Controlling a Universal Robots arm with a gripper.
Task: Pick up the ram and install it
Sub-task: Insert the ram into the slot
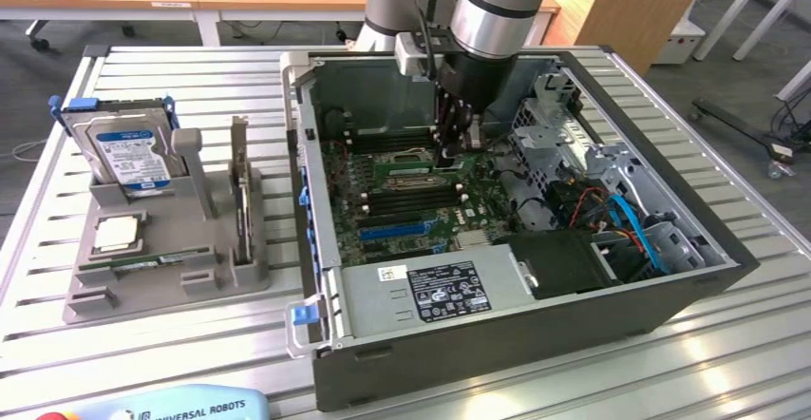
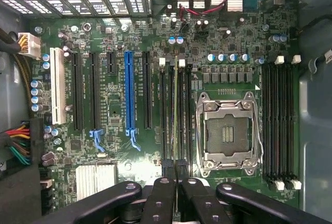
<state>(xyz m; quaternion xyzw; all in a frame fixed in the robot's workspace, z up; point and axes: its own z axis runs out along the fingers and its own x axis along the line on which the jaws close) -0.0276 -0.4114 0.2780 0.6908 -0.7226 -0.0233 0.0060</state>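
I have the gripper point(image 2: 176, 183) down inside the computer case point(image 1: 533, 339), fingers pinched onto the ram point(image 2: 176, 115). The ram runs edge-on straight out from between the fingertips, in line with the memory slots point(image 2: 165, 115) on the motherboard point(image 2: 114, 105). The open processor socket point(image 2: 228, 133) is just beside it. I cannot tell whether the stick is fully seated.

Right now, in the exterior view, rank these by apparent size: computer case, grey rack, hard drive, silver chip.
Largest to smallest:
1. computer case
2. grey rack
3. hard drive
4. silver chip
No two look alike enough to doubt the order.
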